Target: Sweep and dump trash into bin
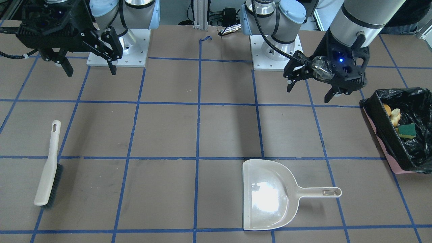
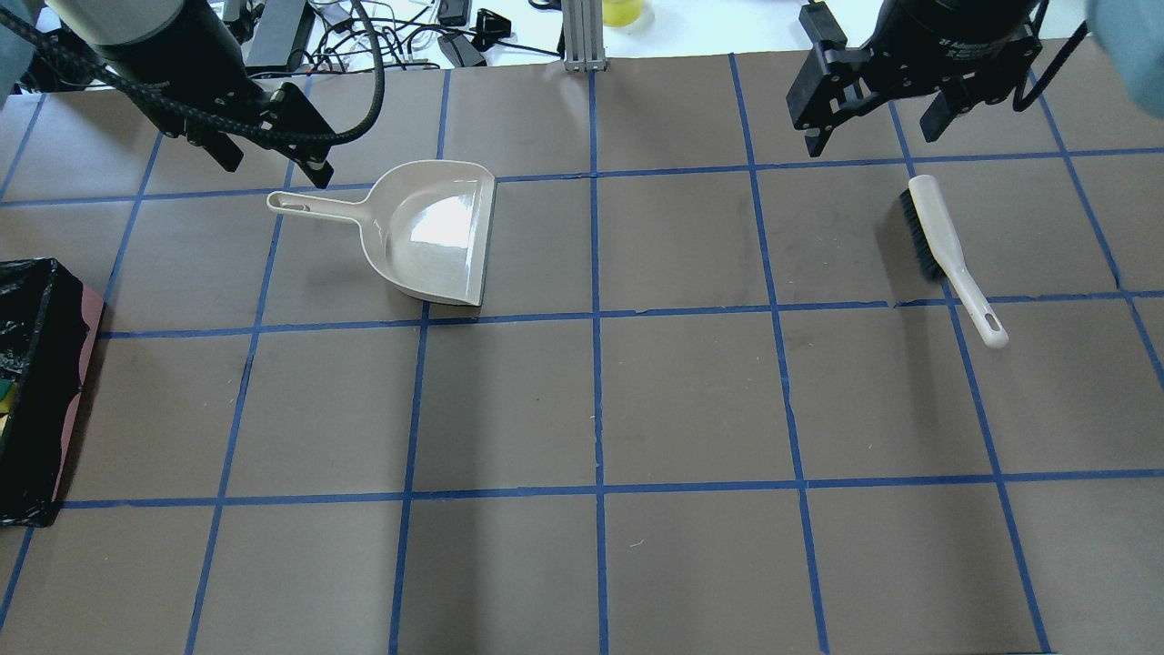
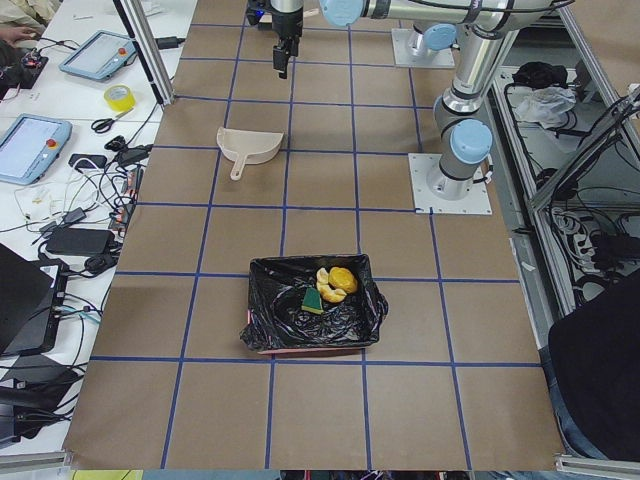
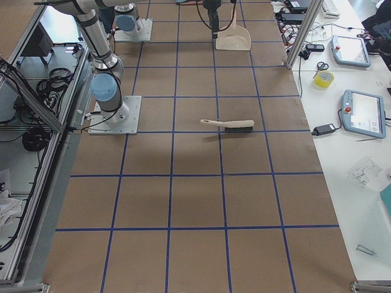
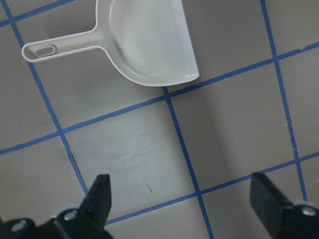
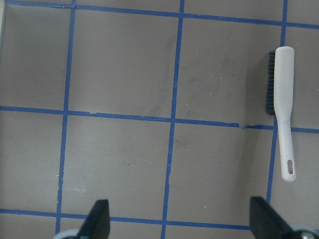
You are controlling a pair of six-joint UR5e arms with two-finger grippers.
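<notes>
The bin [image 1: 383, 130], pink-sided with a black bag, stands at the table's end on my left; it also shows in the overhead view [image 2: 41, 382] and the exterior left view [image 3: 290, 325]. Inside it lie the orange-yellow lump [image 1: 387, 109], the pale crescent slice [image 1: 395, 116] and the green-topped sponge piece [image 1: 406, 130]. My left gripper [image 1: 308, 92] hangs open and empty above the table, near the beige dustpan's [image 2: 436, 227] handle. My right gripper [image 1: 91, 71] hangs open and empty above the table, just beyond the brush [image 2: 946, 246].
The dustpan [image 1: 270, 194] lies flat and empty, handle toward the bin. The beige brush [image 1: 50, 165] lies on its side on my right half. Blue tape lines grid the brown table. Cables and small gear lie past the far edge.
</notes>
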